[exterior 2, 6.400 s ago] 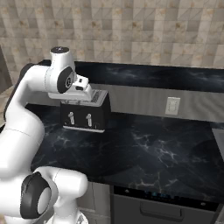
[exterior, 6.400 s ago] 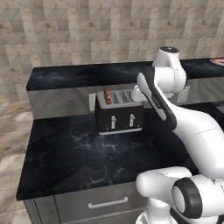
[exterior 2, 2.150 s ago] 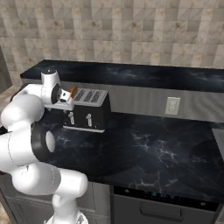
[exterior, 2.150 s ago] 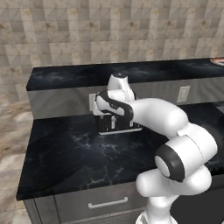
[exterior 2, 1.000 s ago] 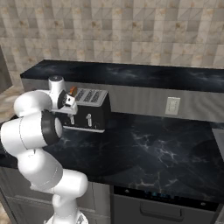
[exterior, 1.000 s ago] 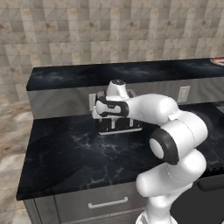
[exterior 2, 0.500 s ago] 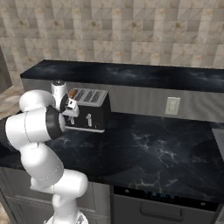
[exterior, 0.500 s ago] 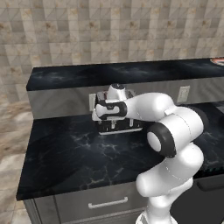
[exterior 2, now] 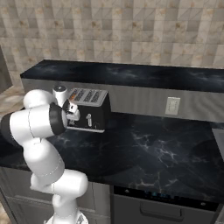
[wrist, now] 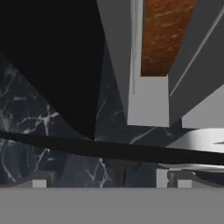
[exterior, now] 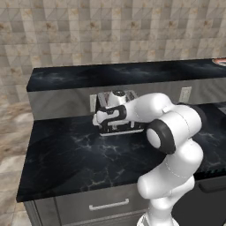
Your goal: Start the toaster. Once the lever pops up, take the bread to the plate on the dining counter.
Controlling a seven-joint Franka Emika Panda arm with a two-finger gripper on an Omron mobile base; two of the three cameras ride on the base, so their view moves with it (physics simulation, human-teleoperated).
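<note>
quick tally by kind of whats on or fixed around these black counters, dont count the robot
black boxy toaster with silver slotted top: 1
pale levers on the toaster front: 2
white wall outlets on the grey panel: 2
round plate with reddish-brown rim, just its edge in view: 1
total: 6

Gripper (exterior 2: 75, 114) sits tight against the toaster (exterior 2: 90, 110) left front corner, no slack there. Grey back panel (exterior 2: 140, 99) walls off the rear, just behind the toaster. Tabletop (exterior 2: 148, 148) right of and in front of the toaster is bare, free to pass.
</note>
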